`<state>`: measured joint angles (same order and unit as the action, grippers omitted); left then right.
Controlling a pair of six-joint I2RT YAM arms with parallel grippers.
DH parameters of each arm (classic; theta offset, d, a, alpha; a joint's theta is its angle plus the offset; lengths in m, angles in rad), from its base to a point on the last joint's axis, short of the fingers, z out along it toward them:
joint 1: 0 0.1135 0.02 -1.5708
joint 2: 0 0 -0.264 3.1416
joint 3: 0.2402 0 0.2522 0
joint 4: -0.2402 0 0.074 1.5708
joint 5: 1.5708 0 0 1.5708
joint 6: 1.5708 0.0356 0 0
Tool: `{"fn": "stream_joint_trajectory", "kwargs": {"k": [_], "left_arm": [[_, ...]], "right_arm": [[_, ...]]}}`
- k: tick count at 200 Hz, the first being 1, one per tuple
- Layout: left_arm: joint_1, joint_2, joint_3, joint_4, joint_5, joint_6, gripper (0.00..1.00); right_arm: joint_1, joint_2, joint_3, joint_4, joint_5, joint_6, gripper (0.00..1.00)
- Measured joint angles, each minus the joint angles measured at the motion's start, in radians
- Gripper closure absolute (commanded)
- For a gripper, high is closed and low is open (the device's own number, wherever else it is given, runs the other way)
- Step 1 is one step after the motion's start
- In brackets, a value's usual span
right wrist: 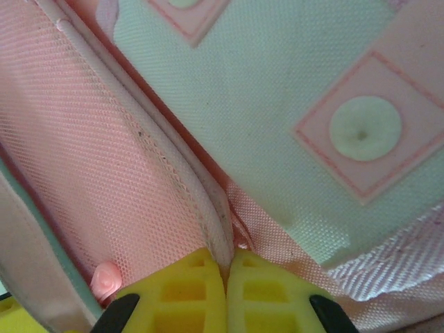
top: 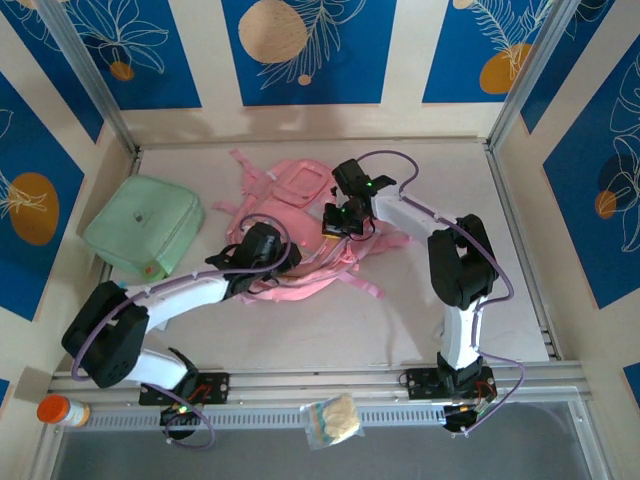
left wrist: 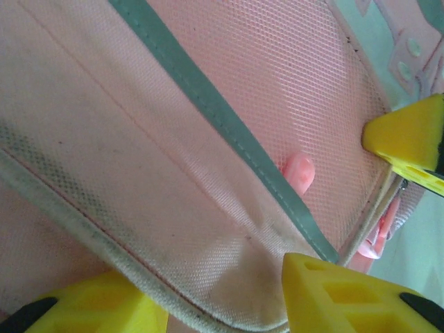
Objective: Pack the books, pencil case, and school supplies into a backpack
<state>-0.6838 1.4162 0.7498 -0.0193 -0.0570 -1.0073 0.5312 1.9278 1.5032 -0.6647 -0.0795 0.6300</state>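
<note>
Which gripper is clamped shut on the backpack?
The right gripper: its fingers meet on a seam of the backpack. The left gripper has fingers apart around an edge.

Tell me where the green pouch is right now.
In the top view, the green pouch lies at the left of the table, just left of the backpack.

One pink backpack (top: pixel 290 190), one green pouch (top: pixel 145 235) on the left. At the near edge, one orange-capped bottle (top: pixel 62 411) and one small clear bag (top: pixel 333 420)
</note>
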Motion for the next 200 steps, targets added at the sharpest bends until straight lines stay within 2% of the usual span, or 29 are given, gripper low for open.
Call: {"fn": "stream_joint_trajectory", "kwargs": {"k": [34,65,80,96,117,128,154,176,200], "left_arm": [[0.032,0.035,0.047,-0.027,0.003,0.038,0.57],[0.123,0.071,0.122,-0.056,0.041,0.106,0.58],[0.166,0.080,0.167,-0.065,0.050,0.151,0.54],[0.201,0.077,0.207,-0.079,0.049,0.209,0.44],[0.215,0.049,0.216,-0.126,0.030,0.242,0.42],[0.215,0.015,0.207,-0.154,0.022,0.255,0.36],[0.167,-0.098,0.178,-0.231,-0.024,0.270,0.28],[0.060,-0.171,0.147,-0.279,-0.093,0.272,0.24],[-0.053,-0.180,0.134,-0.319,-0.176,0.254,0.20]], "right_arm": [[-0.003,-0.063,-0.071,0.090,-0.026,0.025,1.00],[-0.001,-0.121,-0.136,0.173,-0.033,0.090,1.00],[0.007,-0.135,-0.156,0.200,-0.040,0.139,1.00],[0.028,-0.139,-0.166,0.216,-0.043,0.198,1.00],[0.064,-0.140,-0.173,0.245,-0.028,0.271,1.00],[0.079,-0.145,-0.184,0.262,-0.017,0.303,1.00],[0.092,-0.168,-0.218,0.299,-0.002,0.374,1.00],[0.092,-0.174,-0.223,0.307,0.003,0.404,1.00],[0.093,-0.178,-0.228,0.314,0.005,0.425,1.00]]}}
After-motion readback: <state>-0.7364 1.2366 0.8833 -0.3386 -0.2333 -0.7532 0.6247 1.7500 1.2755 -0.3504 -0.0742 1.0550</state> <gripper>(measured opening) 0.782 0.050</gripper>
